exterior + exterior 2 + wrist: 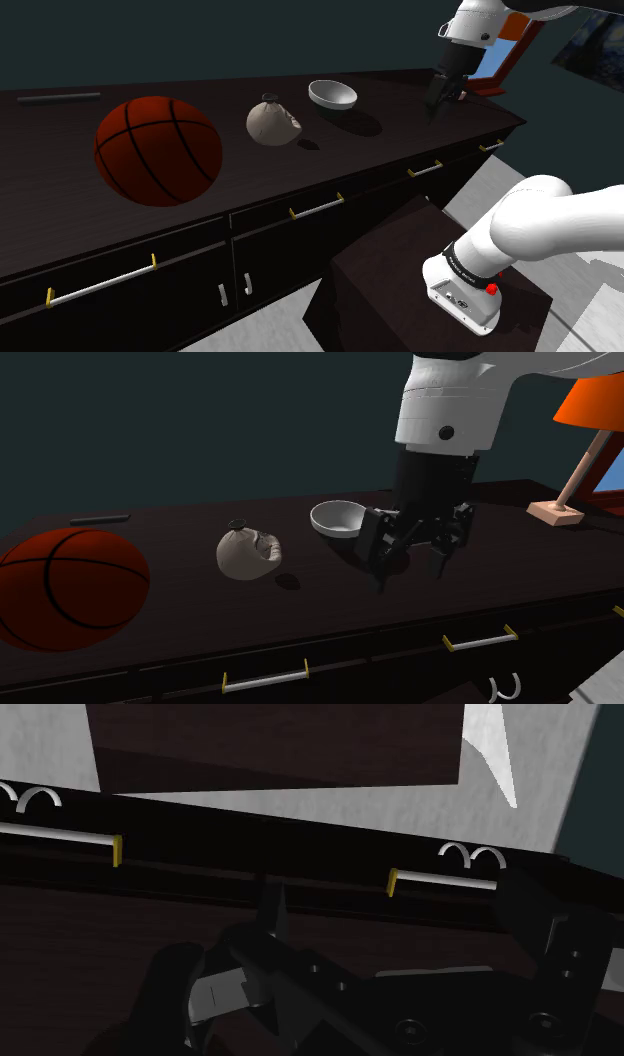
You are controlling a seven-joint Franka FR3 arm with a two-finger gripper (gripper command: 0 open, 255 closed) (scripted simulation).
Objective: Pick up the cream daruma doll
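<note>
The cream daruma doll [272, 120] [247, 552] is a roundish figure with a dark knob on top. It rests on the dark sideboard top [60, 190], between a basketball and a bowl. My black gripper [438, 103] [412, 578] hangs just above the top, well off to the shoulder view's right of the doll and past the bowl. Its fingers [383, 582] point down, stand apart and hold nothing. In the wrist view the sideboard's front edge and a drawer handle [440, 881] lie beyond the fingers.
A big orange basketball [158, 150] [68, 587] sits at the shoulder view's left. A grey bowl [332, 95] [337, 517] stands between doll and gripper. A small dark shadow [288, 581] lies by the doll. A wooden lamp base [555, 512] stands far right.
</note>
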